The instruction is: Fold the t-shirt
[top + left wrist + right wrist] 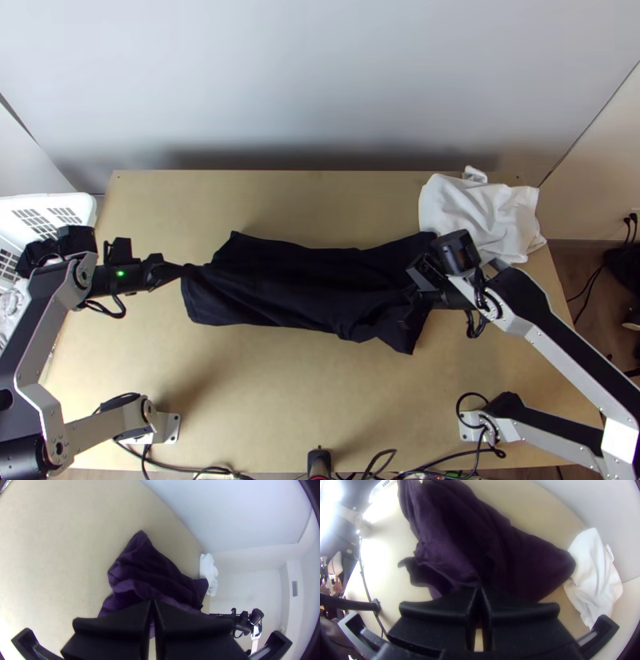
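Observation:
The dark t-shirt [296, 284] lies bunched in a long, wrinkled band across the middle of the table. At its left end my left gripper [181, 270] is shut on the cloth, pulling it into a point. My right gripper [418, 293] is over the shirt's right part, shut on a fold. In the left wrist view, the left gripper [152, 602] has its fingers together at the purple-looking shirt [146, 566]. In the right wrist view, the right gripper [480, 591] is shut where folds of the shirt [526, 563] gather; the fingers hide the gripped part.
A crumpled white cloth [480, 214] lies at the table's back right corner, next to the shirt's right end. A white basket [52, 210] with things in it stands at the left edge. Cables [200, 470] run along the near edge.

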